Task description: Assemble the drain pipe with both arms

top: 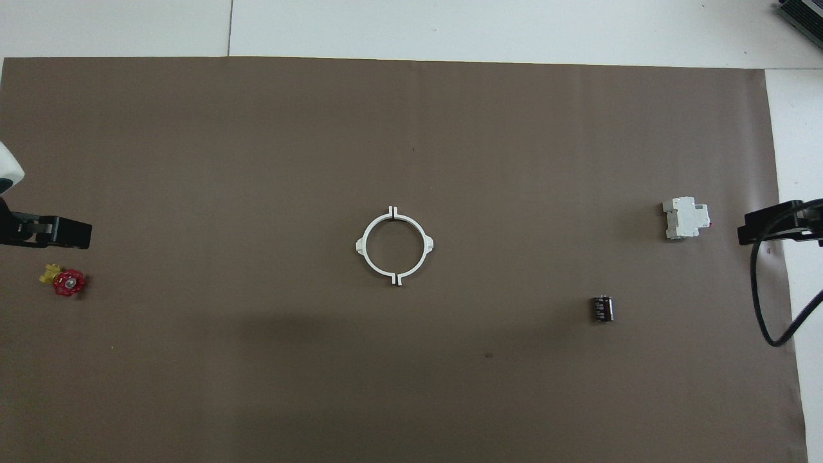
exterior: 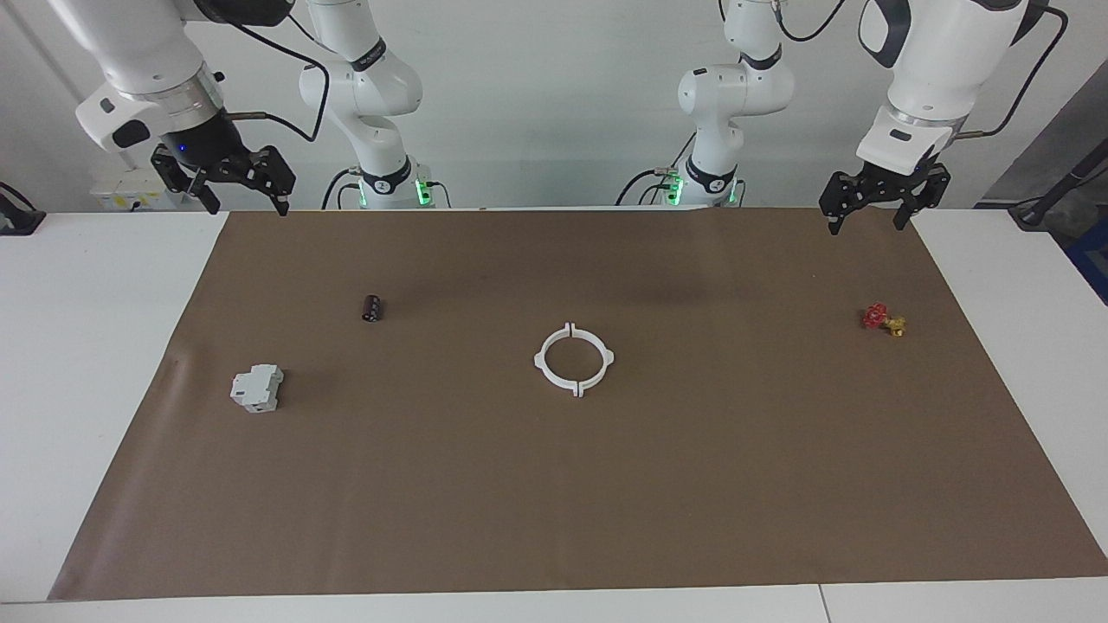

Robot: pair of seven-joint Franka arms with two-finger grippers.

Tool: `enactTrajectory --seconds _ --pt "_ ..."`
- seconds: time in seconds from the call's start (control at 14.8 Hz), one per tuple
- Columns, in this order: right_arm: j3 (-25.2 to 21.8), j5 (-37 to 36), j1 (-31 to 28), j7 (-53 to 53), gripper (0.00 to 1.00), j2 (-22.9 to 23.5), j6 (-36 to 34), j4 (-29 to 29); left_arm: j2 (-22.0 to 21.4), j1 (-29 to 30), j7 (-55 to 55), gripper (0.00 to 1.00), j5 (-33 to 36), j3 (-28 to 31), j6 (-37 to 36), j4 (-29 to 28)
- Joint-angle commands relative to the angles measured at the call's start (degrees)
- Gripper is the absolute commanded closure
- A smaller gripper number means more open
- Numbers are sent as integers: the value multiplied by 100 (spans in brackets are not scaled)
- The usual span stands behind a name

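Two half-rings of drain pipe joined into one ring mid-mat, untouched. Left gripper raised, fingers apart, well toward left arm's end from ring. Right gripper likewise, empty, toward right arm's end.

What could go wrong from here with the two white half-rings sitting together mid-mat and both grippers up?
1. The two thin white plastic half-rings lie flat, so fingers may slide them on the brown paper mat instead of gripping.
2. Their end tabs show small gaps; a push could spread the halves.
3. The open left gripper hangs near the small red and yellow valve and could knock it descending; the open right gripper waits.
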Motion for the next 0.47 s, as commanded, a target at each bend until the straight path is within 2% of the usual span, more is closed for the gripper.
enactTrajectory --seconds 0.0,0.14,0.27,0.41 --pt "28 102 -66 65 0 -14 82 -61 313 -498 132 0 -96 388 -449 518" --pt "28 102 -58 65 0 -14 82 -61 541 -473 105 0 -471 424 -599 896" --pt "28 102 -66 65 0 -14 82 -61 638 -525 88 0 -517 398 -766 1160" --pt "28 93 -66 65 0 -14 82 -61 612 -543 96 0 -517 433 -863 1161"
